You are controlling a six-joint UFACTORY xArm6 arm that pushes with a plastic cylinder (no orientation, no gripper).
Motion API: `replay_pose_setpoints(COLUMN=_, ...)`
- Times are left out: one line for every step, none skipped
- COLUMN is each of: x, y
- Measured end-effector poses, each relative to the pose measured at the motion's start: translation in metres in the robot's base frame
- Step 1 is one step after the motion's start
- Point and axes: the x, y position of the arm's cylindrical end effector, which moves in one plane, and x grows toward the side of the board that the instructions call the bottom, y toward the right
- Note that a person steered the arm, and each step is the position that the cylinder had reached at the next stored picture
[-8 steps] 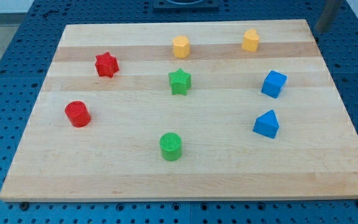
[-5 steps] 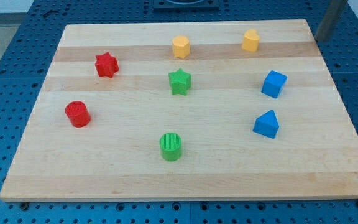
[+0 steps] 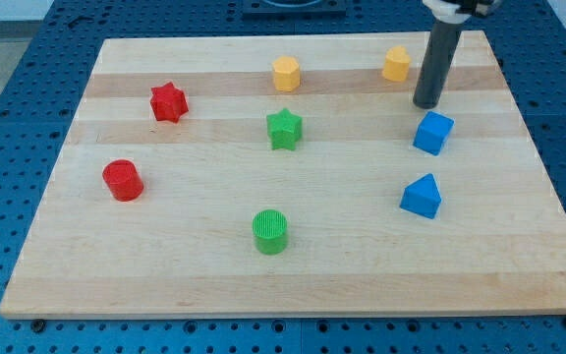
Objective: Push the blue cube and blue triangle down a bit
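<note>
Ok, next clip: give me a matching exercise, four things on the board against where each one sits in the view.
Things:
1. my tip
2. blue triangle
3. red cylinder
4. green cylinder

Places:
A. far toward the view's left, below the red star
B. just above the blue cube
C. below the green star, toward the view's bottom
D. below the blue cube, on the view's right

Pairs: 1-B, 2-D, 3-A, 4-C

You see a blue cube block (image 3: 433,133), a blue triangle block (image 3: 422,196), a ribbed green cylinder (image 3: 270,231), a pale striped wooden board (image 3: 165,265).
</note>
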Motion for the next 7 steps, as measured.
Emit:
replay_pose_setpoints(x=0.031, y=0.000)
replay_pose_setpoints(x=0.060, y=0.000)
replay_pose_setpoints(x=0.074, y=0.000)
replay_pose_setpoints(x=0.076, y=0.000)
replay_pose_setpoints(x=0.079, y=0.000)
replay_pose_setpoints(x=0.093, y=-0.005)
replay_pose_setpoints(x=0.098, y=-0.009)
